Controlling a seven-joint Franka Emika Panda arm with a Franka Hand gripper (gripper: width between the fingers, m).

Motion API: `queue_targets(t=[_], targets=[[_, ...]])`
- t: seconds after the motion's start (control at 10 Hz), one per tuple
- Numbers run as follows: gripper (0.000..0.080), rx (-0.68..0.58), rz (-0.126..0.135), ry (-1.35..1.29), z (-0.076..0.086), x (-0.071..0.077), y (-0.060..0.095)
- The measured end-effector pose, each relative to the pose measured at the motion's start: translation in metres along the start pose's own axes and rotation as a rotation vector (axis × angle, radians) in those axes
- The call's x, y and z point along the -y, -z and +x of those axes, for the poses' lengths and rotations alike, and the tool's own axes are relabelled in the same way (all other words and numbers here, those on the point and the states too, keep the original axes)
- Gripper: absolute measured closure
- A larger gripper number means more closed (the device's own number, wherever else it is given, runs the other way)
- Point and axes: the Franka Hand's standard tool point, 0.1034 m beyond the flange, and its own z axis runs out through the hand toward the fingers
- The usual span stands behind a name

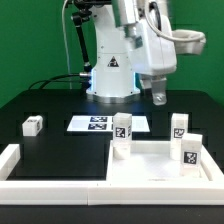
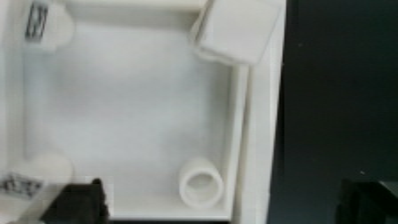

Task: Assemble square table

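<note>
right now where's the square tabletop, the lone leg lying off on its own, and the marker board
square tabletop (image 1: 150, 168): exterior view, on its bare inner floor
lone leg (image 1: 33, 125): exterior view, on its tagged side
marker board (image 1: 100, 124): exterior view, on the printed tags in its middle

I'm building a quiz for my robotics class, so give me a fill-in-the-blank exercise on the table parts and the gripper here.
1. The square tabletop is coloured ____.
2. One small leg lies apart from the others, toward the exterior view's ____.
3. The gripper hangs above the parts and holds ____.

Missing words: white; left; nothing.
</note>
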Motion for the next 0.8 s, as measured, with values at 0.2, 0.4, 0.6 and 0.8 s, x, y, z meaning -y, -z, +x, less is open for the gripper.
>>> queue_targets(t=[0.2,0.4,0.6,0.8], targets=[[0.015,-0.01,0.002,0.113,0.001,0.0,-0.001],[0.015,-0.01,0.001,0.252,0.002,0.0,-0.001],[0.015,-0.01,0.0,0.409,0.002,0.0,-0.001],[0.015,-0.046,0.022,0.66,0.024,-0.015,-0.003]])
